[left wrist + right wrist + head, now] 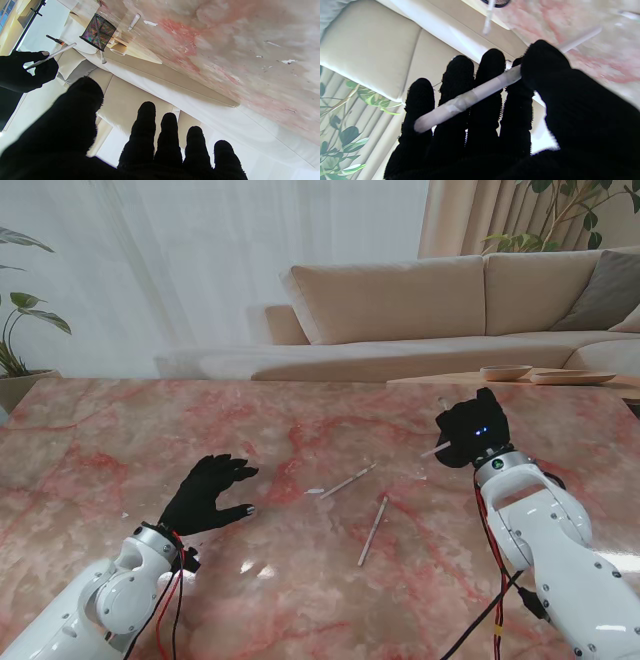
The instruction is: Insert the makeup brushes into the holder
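1. A white-handled makeup brush (475, 95) lies across the fingers (460, 82) of the right hand (472, 432), with the thumb pressed over it; the hand is closed on the brush. In the stand's view one end of the handle pokes out of the hand toward the left.
2. The mesh holder (98, 32) shows clearly only in the left wrist view, where it stands on the marble table just beyond the right hand's raised brush. In the stand's view the right hand covers it.
3. One brush (102, 58) already stands in the holder, its handle sticking out past the rim.
4. Two more brushes lie flat on the table (120, 440) between the two hands: one brush (348, 480) to the left of the right hand, and a second brush (373, 530) nearer to me than the first, lying more lengthwise.
5. The left hand (208, 492) hovers over the table well apart from the right hand, its fingers (146, 125) spread and holding nothing.
6. Beyond the far edge of the table stands a beige sofa (430, 300), with a potted plant (15, 330) at the far left.
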You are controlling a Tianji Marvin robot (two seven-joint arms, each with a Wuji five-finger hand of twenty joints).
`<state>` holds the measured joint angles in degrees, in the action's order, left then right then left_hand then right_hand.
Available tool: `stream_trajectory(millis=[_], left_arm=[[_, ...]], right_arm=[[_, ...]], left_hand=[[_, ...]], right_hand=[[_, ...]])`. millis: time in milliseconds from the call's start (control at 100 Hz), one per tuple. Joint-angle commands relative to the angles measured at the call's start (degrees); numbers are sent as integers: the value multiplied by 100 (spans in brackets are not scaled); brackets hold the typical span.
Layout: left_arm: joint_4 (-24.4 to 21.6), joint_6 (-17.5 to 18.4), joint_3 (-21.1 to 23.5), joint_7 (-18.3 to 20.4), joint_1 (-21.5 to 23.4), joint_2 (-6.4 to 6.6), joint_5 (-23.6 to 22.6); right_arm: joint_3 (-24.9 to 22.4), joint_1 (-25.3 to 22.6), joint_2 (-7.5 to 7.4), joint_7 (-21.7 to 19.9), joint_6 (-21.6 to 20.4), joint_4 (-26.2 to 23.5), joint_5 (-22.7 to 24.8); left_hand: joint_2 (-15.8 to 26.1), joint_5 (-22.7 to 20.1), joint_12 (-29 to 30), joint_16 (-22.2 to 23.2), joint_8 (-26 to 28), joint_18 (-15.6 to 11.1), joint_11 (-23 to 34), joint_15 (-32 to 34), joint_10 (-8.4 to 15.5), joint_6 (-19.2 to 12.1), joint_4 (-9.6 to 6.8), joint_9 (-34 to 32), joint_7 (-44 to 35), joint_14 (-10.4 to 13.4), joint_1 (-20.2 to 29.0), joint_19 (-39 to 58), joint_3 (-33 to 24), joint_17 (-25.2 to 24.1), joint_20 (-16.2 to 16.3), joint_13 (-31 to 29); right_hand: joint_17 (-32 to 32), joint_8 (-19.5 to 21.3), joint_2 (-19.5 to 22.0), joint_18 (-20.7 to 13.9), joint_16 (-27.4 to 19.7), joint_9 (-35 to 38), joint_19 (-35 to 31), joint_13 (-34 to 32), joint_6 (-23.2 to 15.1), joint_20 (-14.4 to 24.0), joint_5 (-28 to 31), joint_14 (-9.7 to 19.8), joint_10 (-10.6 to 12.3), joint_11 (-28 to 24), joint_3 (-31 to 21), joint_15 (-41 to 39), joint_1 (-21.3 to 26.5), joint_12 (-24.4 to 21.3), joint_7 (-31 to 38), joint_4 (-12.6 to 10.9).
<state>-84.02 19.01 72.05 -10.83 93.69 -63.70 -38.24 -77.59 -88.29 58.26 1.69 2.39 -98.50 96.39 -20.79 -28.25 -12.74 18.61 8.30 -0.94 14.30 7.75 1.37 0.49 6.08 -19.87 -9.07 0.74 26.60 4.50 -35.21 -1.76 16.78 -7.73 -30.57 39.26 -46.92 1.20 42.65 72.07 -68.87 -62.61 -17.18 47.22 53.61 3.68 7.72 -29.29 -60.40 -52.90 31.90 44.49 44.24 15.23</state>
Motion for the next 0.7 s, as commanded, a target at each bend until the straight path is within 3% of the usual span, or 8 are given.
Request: stream_trajectory(millis=[0, 480, 690], left_arm=[[73, -30, -23, -31, 12, -30, 22], [230, -4, 41, -26, 1, -31, 66], [256, 10, 46, -19, -5, -33, 93]], right_arm=[[29, 138, -50, -18, 302, 233, 37], [748, 1162, -113, 112, 1444, 1529, 465], [979, 1470, -139, 87, 1722, 1914, 543]], left_hand=[[210, -22, 58, 27, -59, -21, -143, -218, 67, 2, -175, -28, 96, 164, -71, -230, 215, -14, -54, 81], [207, -40, 65, 18, -43, -24, -150, -212, 83, 2, -182, -55, 69, 163, -56, -261, 251, 0, -127, 84], [203, -32, 67, 15, -43, -29, -156, -216, 91, -5, -184, -56, 71, 167, -58, -261, 245, 1, -142, 89]], right_hand=[[-38, 51, 196, 11, 152, 270, -180, -280, -496, -85, 383, -31, -81, -138, -470, -66, 378, -68, 707, 66], [-130, -173, 229, -39, 152, 306, -265, -334, -435, -54, 365, -40, -137, -116, -364, -143, 398, -187, 773, 53], [-102, -222, 224, -40, 145, 314, -297, -319, -414, -39, 359, -50, -158, -134, -353, -167, 418, -199, 812, 43]])
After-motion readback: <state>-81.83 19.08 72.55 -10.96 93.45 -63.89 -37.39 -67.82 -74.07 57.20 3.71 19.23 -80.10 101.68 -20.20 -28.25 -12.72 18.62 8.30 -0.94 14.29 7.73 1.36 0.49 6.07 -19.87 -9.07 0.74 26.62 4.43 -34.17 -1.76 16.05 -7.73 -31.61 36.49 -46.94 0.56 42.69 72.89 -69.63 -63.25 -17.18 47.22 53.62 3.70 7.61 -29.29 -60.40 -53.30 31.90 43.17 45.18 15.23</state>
